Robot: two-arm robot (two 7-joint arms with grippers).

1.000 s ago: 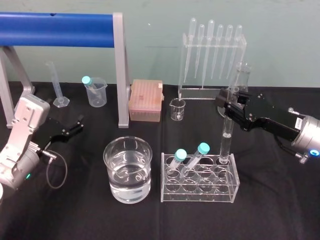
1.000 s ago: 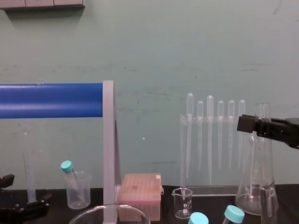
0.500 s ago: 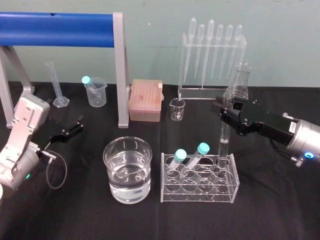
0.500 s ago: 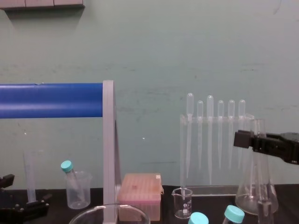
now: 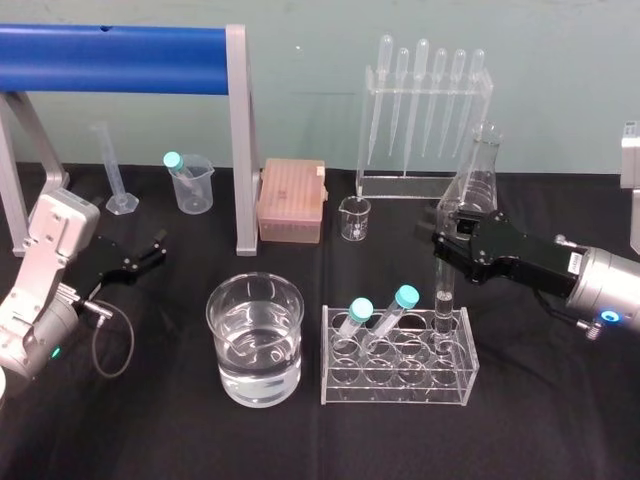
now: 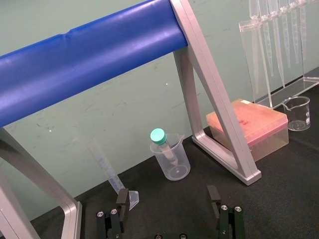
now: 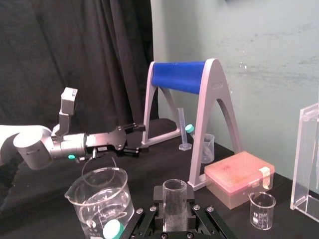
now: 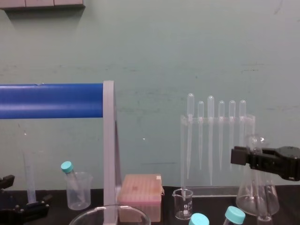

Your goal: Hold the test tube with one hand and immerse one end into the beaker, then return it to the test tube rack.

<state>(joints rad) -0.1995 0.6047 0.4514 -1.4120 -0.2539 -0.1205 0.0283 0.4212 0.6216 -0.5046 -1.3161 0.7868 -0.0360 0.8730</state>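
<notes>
The clear test tube (image 5: 443,300) stands upright with its lower end down in the back right hole of the clear test tube rack (image 5: 400,385). My right gripper (image 5: 447,238) is shut on the tube's upper part. In the right wrist view the open rim of the test tube (image 7: 175,196) sits between the two fingers, which touch it on both sides. The wide beaker (image 5: 255,340), part full of water, stands left of the rack. My left gripper (image 5: 155,248) rests open at the far left of the table, and its spread fingers (image 6: 122,199) hold nothing.
Two teal-capped tubes (image 5: 378,308) lean in the rack's back left holes. Behind stand a pipette stand (image 5: 425,110), a conical flask (image 5: 480,165), a small graduated beaker (image 5: 354,218), a pink tip box (image 5: 291,200), a plastic cup (image 5: 192,183), a measuring cylinder (image 5: 113,170) and the blue-barred frame (image 5: 120,58).
My right gripper has come down and a little forward with the test tube, and the tube has sunk deeper into the rack's back right hole. The left arm has not moved.
</notes>
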